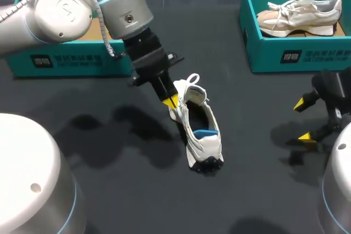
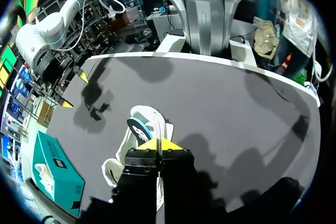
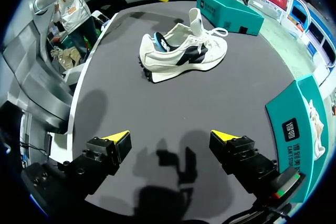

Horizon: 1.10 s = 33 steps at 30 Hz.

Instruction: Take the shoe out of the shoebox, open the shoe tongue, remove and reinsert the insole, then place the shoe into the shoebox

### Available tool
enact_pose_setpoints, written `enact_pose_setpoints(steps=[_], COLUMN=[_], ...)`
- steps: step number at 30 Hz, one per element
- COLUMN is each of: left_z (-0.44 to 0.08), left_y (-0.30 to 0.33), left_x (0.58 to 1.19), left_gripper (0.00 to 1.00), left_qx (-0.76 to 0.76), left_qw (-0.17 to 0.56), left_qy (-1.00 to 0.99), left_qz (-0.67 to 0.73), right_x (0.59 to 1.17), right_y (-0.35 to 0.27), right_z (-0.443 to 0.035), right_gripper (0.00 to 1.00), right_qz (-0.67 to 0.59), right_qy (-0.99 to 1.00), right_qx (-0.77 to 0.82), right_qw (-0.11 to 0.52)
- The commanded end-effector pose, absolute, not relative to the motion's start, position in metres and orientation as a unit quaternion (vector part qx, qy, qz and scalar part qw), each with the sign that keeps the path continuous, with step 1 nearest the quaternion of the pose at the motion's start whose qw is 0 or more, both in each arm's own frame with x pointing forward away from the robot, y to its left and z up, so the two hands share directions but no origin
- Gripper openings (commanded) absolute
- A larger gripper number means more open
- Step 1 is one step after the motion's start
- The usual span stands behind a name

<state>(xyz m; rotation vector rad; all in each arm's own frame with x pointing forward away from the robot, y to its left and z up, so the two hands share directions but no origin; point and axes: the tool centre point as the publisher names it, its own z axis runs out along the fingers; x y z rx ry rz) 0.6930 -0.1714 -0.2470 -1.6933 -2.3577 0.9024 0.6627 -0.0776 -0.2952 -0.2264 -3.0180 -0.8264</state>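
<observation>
Left wrist view, hand [image 2: 158, 144] partly hides shoe [image 2: 131, 139]

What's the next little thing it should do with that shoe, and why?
Probably open the left gripper and dip it toward the blue insole: the shoe has its tongue already up, and the gripper hovers shut right at the collar.

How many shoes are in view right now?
2. One shoe lies on the table by the left gripper; the other shoe sits in the right shoebox. The left shoebox is partly hidden, so another may be inside.
</observation>
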Motion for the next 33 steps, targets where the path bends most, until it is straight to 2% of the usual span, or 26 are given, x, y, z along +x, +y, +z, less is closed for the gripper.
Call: enact_pose_setpoints(steps=[1,11,33], left_z=[-0.255,-0.255,-0.296], left_y=[-0.196,-0.205,-0.237], left_x=[0.691,0.688,0.662], left_gripper=[0.00,0.00,0.00], left_qx=[-0.572,-0.591,-0.635], left_qw=[0.067,0.075,0.094], left_qy=[-0.767,-0.750,-0.727], left_qz=[0.284,0.286,0.243], right_x=[0.660,0.660,0.660], right_y=[-0.077,-0.077,-0.077], right_z=[-0.295,-0.295,-0.295], right_gripper=[1.00,1.00,1.00], right_qz=[-0.262,-0.262,-0.262], right_qy=[-0.962,-0.962,-0.962], right_qx=[-0.072,-0.072,-0.072], right_qw=[0.000,0.000,0.000])
